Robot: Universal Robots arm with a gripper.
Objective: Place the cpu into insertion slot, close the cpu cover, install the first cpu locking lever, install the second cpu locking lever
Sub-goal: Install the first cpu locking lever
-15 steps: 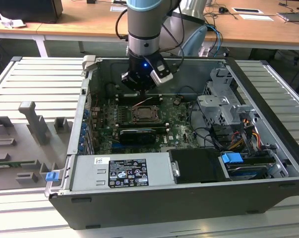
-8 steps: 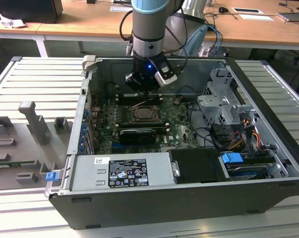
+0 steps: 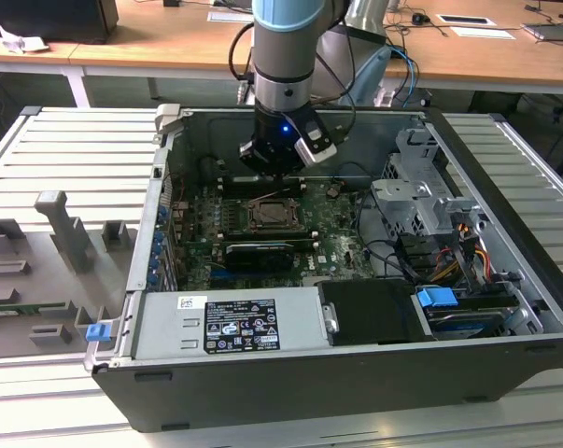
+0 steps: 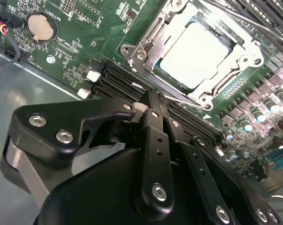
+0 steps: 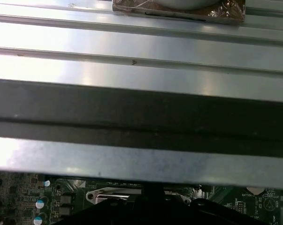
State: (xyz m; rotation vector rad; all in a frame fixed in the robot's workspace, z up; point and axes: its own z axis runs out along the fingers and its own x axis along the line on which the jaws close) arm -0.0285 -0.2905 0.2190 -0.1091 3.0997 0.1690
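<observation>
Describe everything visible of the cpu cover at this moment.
The cpu cover is a thin, shiny silvery metal frame with an open centre. In the second wrist view it lies closed and flat over the socket on the green motherboard, framing the pale cpu. A thin wire lever runs along one edge. The gripper hangs close beside it.

Glossy silvery metal cpu cover (image 4: pixel 156 35), matt beige-topped cpu (image 4: pixel 197 54).

memory slots crowding socket, open above
</observation>
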